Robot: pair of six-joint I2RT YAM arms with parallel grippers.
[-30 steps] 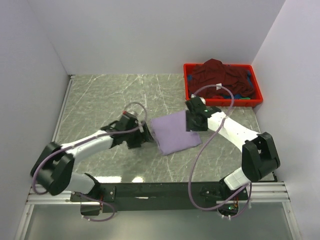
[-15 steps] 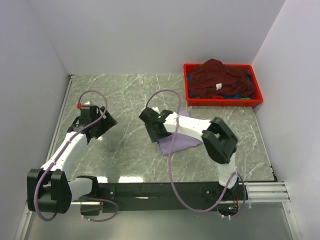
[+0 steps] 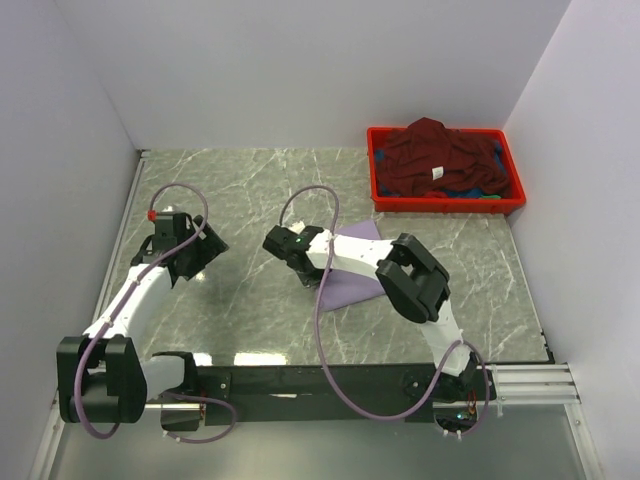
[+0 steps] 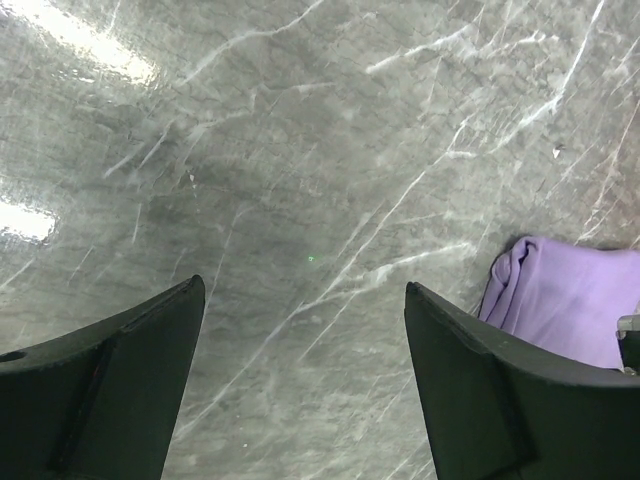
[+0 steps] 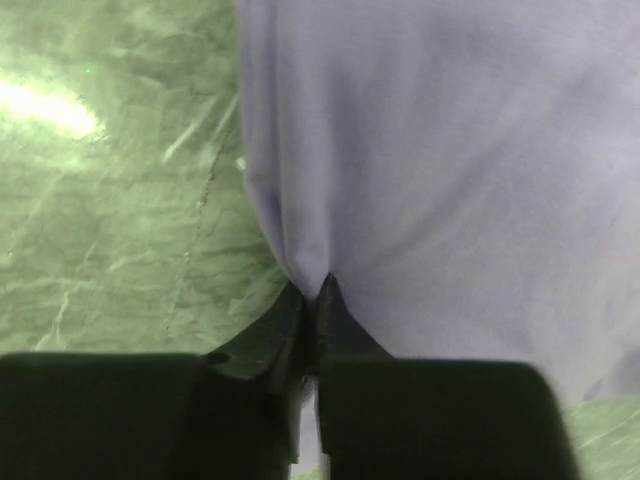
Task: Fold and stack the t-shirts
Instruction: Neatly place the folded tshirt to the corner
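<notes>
Pinching an edge fold of the lavender t-shirt: right gripper, fingers clamped on cloth. Left gripper spread apart above marble table.

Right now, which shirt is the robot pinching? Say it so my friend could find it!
Find the grey marble table, then its middle, nearer and left of the red crate. The folded lavender t-shirt lies there, the right gripper pinching its edge. It is the only pale purple shirt; the maroon pile sits in the crate.
</notes>
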